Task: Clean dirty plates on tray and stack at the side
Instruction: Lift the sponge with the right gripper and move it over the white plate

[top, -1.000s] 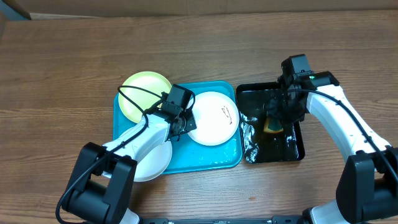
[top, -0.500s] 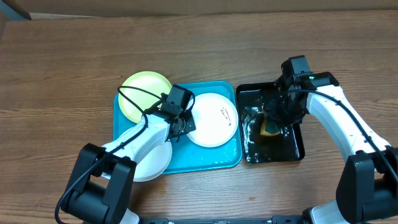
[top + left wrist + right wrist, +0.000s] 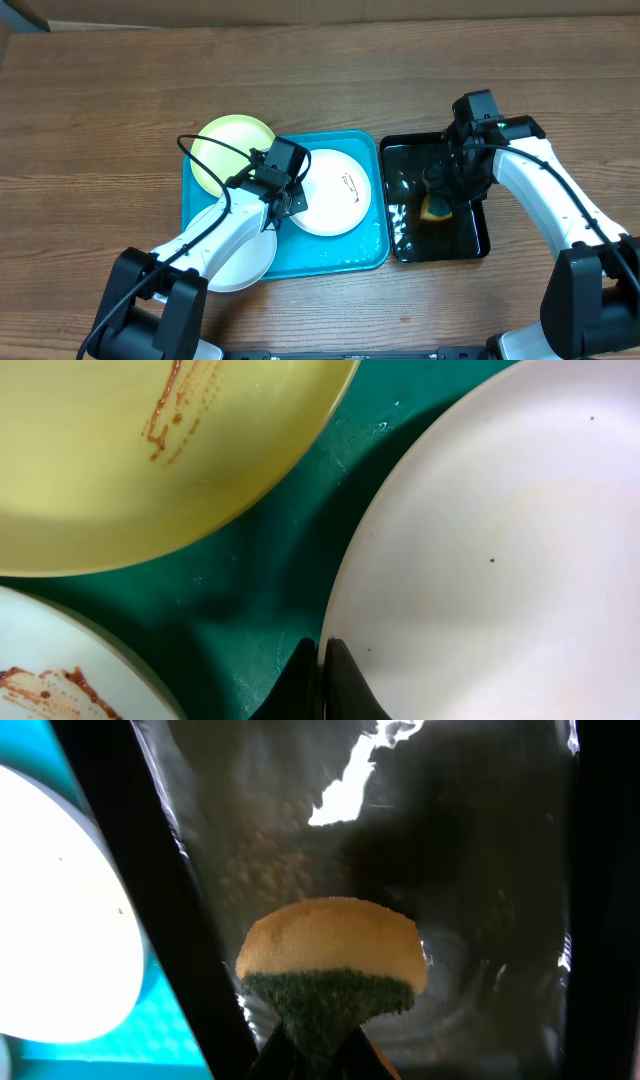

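Pinning the smudged white plate [image 3: 335, 190] is the job of the left gripper [image 3: 322, 682]. Its fingers are closed thin on the plate's left rim, seen at the bottom centre of the left wrist view. That plate lies in the right half of the turquoise tray [image 3: 350, 258], at the centre of the overhead frame, with its dark marks toward its right edge. The yellow-green plate [image 3: 228, 145] sits at the tray's upper-left corner, overhanging the rim. A second white plate [image 3: 245, 268] sits at the lower left. Both show reddish smears.

The right gripper [image 3: 318, 1060] is clamped on a yellow sponge [image 3: 330, 955] with a green scouring face, over the wet black tray [image 3: 475, 240] at right. As I judge it, the sponge should travel left, land flat on the marks, and scrub toward the held rim so the plate cannot slide.
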You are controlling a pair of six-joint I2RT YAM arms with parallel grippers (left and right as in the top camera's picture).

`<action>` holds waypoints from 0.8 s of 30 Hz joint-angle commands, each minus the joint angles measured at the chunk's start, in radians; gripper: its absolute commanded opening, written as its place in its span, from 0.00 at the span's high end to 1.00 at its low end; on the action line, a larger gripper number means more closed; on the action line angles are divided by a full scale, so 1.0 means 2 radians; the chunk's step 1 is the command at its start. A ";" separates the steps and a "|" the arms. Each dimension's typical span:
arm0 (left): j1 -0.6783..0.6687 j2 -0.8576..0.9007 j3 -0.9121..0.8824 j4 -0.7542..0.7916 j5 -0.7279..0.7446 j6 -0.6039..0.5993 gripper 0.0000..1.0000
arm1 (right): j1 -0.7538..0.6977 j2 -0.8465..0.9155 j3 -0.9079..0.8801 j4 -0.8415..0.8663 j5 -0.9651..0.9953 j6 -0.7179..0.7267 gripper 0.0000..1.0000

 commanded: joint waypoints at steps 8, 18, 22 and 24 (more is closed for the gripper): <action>-0.001 -0.006 0.000 -0.002 -0.020 -0.001 0.96 | 0.001 -0.003 -0.003 0.020 -0.096 -0.049 0.96; -0.001 -0.006 0.000 -0.003 -0.020 -0.001 0.96 | 0.001 -0.002 -0.003 0.079 -0.194 -0.039 0.96; -0.001 -0.006 0.000 -0.002 -0.020 -0.001 0.96 | 0.009 -0.002 -0.003 0.120 -0.266 -0.027 0.96; -0.001 -0.006 0.000 -0.002 -0.020 -0.001 0.96 | 0.022 -0.002 -0.003 0.143 -0.266 -0.006 0.96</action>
